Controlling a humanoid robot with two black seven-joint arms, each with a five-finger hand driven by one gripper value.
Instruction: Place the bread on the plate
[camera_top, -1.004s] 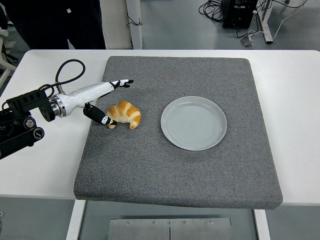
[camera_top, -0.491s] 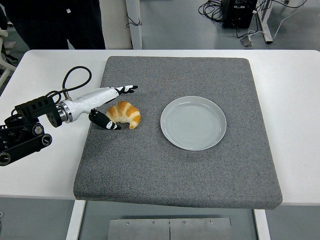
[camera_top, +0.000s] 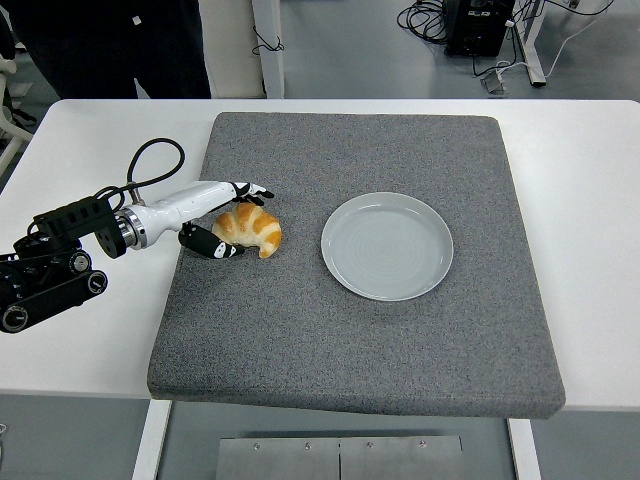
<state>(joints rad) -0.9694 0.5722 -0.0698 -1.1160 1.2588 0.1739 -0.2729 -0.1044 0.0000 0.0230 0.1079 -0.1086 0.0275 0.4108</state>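
Note:
The bread, a golden croissant (camera_top: 255, 230), lies on the left part of the grey mat (camera_top: 400, 340). My left hand (camera_top: 252, 222) reaches in from the left. Its fingers (camera_top: 252, 190) curl over the croissant's far side and its thumb (camera_top: 212, 246) lies against the near left side, so the hand closes on the croissant. The croissant still rests on the mat. The pale grey plate (camera_top: 387, 245) sits empty on the mat, to the right of the croissant. My right arm is not in view.
The mat covers most of the white table (camera_top: 580, 200). My left forearm and its black cable (camera_top: 150, 160) lie over the table's left side. A person in dark clothing (camera_top: 110, 45) stands beyond the far left edge.
My left hand has moved a little right and its fingers have come down from spread above the croissant to curl onto it. The croissant and the plate have not moved.

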